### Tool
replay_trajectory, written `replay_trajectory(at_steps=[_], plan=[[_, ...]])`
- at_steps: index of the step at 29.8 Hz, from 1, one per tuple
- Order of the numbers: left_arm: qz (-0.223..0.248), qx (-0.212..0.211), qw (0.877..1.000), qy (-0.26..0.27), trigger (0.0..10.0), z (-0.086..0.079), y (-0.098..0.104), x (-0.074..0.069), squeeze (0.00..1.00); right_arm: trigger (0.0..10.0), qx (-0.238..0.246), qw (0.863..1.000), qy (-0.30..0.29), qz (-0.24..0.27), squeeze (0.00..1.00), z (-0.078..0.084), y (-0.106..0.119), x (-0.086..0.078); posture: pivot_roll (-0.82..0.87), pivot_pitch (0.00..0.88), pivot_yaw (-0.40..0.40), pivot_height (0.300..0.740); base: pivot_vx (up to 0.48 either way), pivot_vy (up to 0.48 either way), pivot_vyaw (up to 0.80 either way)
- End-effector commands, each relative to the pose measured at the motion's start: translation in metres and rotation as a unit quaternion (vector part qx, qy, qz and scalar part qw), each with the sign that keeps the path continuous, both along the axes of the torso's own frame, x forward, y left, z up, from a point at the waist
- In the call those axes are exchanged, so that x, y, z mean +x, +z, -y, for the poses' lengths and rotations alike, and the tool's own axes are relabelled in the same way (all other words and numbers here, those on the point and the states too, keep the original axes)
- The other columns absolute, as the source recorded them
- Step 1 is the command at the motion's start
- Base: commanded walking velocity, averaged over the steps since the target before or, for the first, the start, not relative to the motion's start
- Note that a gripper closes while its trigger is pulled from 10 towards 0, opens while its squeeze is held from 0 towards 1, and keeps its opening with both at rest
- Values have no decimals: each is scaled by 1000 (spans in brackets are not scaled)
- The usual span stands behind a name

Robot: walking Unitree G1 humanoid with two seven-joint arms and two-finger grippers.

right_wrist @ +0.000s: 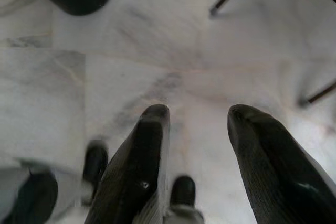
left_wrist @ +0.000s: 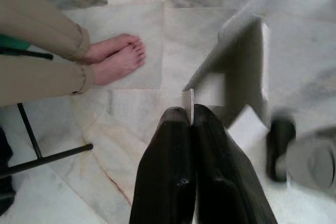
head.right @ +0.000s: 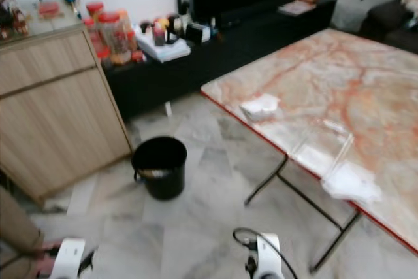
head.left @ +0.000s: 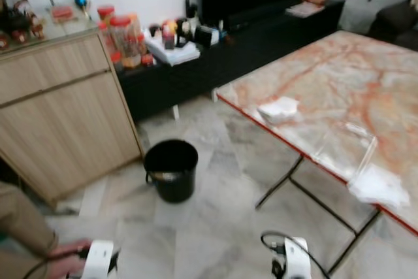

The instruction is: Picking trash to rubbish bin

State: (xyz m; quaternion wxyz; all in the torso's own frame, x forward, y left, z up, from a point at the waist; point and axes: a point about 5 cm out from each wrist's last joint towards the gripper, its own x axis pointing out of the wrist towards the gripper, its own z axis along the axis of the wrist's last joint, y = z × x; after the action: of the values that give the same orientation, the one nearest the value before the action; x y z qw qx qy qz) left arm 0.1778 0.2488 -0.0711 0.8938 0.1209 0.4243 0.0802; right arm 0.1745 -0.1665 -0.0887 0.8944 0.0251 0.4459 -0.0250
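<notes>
We look down on a marble floor [head.left: 215, 227] with a black rubbish bin [head.left: 170, 169] standing on it, left of centre, near a wooden cabinet [head.left: 59, 109]. To the right stands the marble-patterned worktop [head.left: 339, 89], its far right side cut off by the frame. On its near left corner lies a crumpled white tissue [head.left: 279, 109]; nearer us, at the near edge, lies another white piece of trash [head.left: 379, 186], blurred, beside what may be clear plastic wrap, hard to make out. The whole head view is soft with blur.

Our left claw [left_wrist: 190, 121] hangs low over the floor, its two black fingers pressed together on the thin edge of an open white box. Beyond it we see a person's bare feet [left_wrist: 118, 56] and tan trouser legs. Our right claw [right_wrist: 199, 124] also points at the floor, fingers spread apart and empty, with the bin's edge at the far corner of that view. Only the white wrist tops show at the bottom of the head view.
</notes>
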Motion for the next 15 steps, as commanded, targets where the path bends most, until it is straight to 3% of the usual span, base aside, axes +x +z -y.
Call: replay_trajectory(at_steps=[1, 15], plan=[[0, 13, 1000, -3, 10000, -7, 2, 0, 0, 10000, 8, 1000, 9, 6, 0, -8, 2, 5, 194, 0, 31, 740, 480, 0, 0], [7, 22, 1000, -12, 10000, -8, 6, 6, 0, 10000, -3, 998, 59, 10, 0, -16, 3, 8, 203, 0, 35, 740, 480, 0, 0]])
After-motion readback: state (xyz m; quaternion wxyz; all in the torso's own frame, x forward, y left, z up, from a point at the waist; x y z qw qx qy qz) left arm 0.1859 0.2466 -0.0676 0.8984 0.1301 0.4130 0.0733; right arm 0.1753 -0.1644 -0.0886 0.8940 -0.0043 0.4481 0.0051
